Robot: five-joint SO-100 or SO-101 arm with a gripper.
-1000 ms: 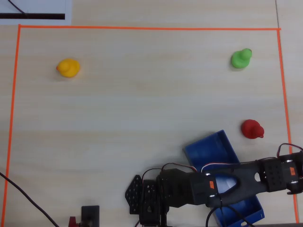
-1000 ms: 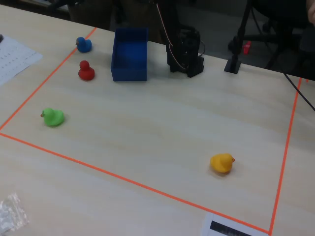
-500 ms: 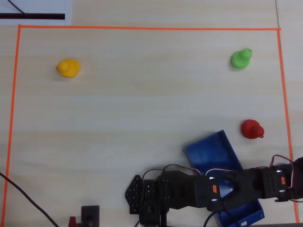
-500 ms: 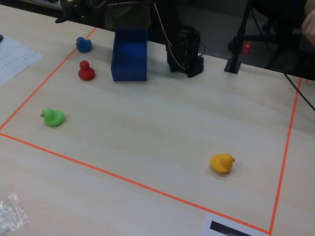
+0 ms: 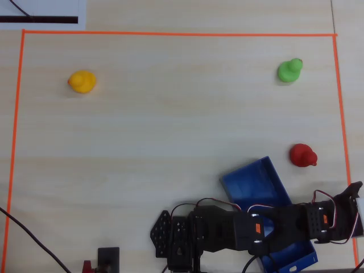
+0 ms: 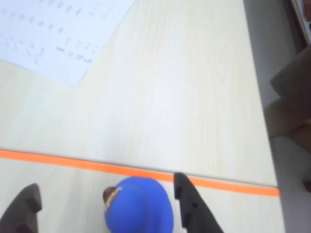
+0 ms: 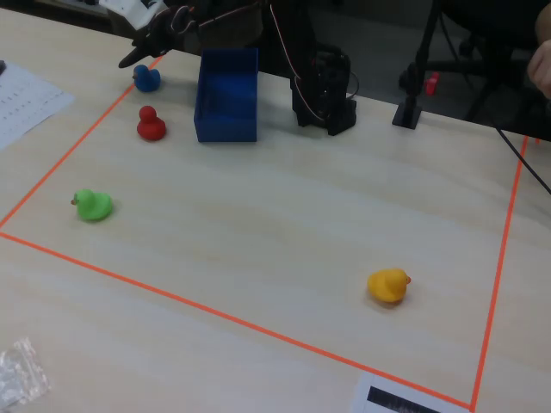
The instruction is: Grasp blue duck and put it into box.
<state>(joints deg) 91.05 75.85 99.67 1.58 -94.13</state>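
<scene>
The blue duck [image 6: 141,208] sits just inside the orange tape line. In the wrist view it lies between my gripper's [image 6: 105,187] two dark fingers, close to the right finger [image 6: 192,206], with a wide gap to the left one. The gripper is open and holds nothing. In the fixed view the gripper [image 7: 142,56] hovers just above the blue duck [image 7: 146,78], left of the box [image 7: 227,129]. In the overhead view my arm covers the duck and lies across the blue box [image 5: 250,182], with the gripper [image 5: 350,199] at the right edge.
A red duck [image 7: 151,125] stands close to the blue duck and the box. A green duck [image 7: 92,205] and a yellow duck [image 7: 387,285] lie farther off. Orange tape [image 6: 228,185] borders the work area. A printed paper sheet [image 6: 58,29] lies beyond it.
The arm has swung further toward the corner and the gripper has come down from out of the fixed view to hang over the blue duck. No duck has moved.
</scene>
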